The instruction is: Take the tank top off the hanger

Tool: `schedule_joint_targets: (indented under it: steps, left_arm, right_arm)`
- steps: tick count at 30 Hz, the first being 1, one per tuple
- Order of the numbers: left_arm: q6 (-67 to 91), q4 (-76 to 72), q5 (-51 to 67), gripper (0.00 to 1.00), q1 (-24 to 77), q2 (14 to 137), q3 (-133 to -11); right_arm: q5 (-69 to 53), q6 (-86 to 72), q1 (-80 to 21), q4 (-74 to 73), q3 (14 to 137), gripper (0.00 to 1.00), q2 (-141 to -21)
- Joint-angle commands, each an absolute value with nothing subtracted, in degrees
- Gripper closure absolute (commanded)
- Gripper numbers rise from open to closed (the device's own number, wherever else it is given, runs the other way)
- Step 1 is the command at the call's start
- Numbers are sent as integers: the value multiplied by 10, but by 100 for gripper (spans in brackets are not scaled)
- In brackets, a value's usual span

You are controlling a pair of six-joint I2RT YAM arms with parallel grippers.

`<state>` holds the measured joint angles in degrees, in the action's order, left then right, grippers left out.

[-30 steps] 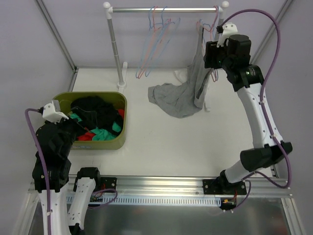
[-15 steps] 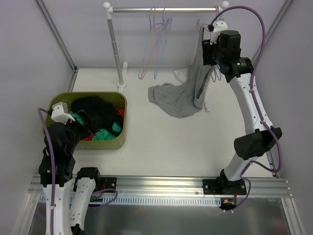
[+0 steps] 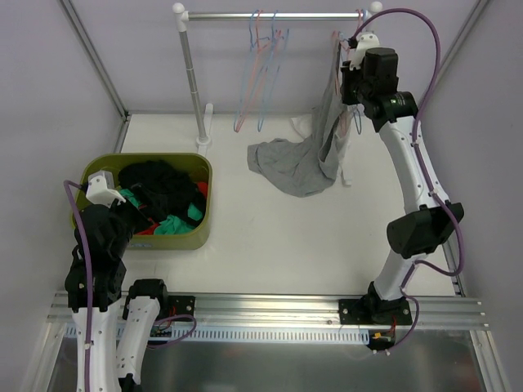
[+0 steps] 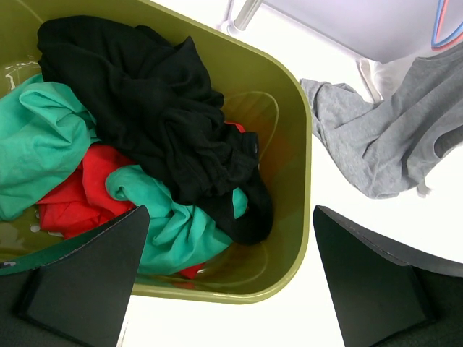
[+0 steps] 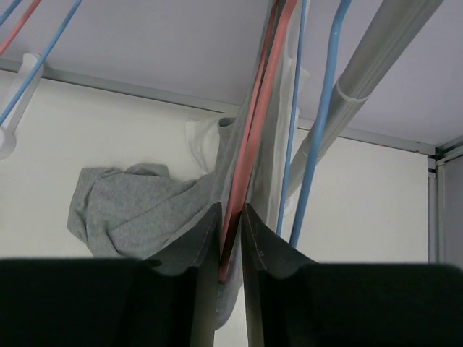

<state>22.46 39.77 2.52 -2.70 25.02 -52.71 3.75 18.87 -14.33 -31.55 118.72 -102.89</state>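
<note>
Right claw (image 5: 231, 217) pinches the red hanger (image 5: 260, 108) — blue hangers (image 5: 319, 123) crowd beside; left claw (image 4: 228, 211) wide over bin (image 4: 304, 144).

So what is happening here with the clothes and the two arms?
The right pincer is up at the rail, its jaws closed on the red hanger that carries the gray tank top. The top hangs from that hanger, its lower part lying on the table, so it is not off yet. The left pincer hovers wide open above the green bin of clothes and holds nothing.

Right arm (image 3: 422, 175), left arm (image 3: 96, 353): white links, black joints, purple cables, black jaws.
</note>
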Motion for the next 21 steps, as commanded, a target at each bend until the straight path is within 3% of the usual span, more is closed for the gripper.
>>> schedule_joint_targets:
  steps: [1, 8, 10, 11, 21]
  left_arm:
    - [214, 385, 32, 1, -27, 249, -526]
    - [211, 386, 32, 2, -27, 245, -524]
    - [211, 384, 31, 1, -25, 245, -523]
    - [210, 384, 31, 1, -25, 247, -524]
    - [197, 386, 115, 1, -23, 274, -581]
  right_arm:
    - [16, 155, -140, -281, 1225, 79, -1039]
    - [7, 131, -138, -280, 1267, 78, -1066]
    - [-14, 128, -138, -279, 1270, 88, -1066]
    - [-15, 127, -138, -277, 1269, 100, -1064]
    - [-75, 98, -134, -253, 1255, 100, -1011]
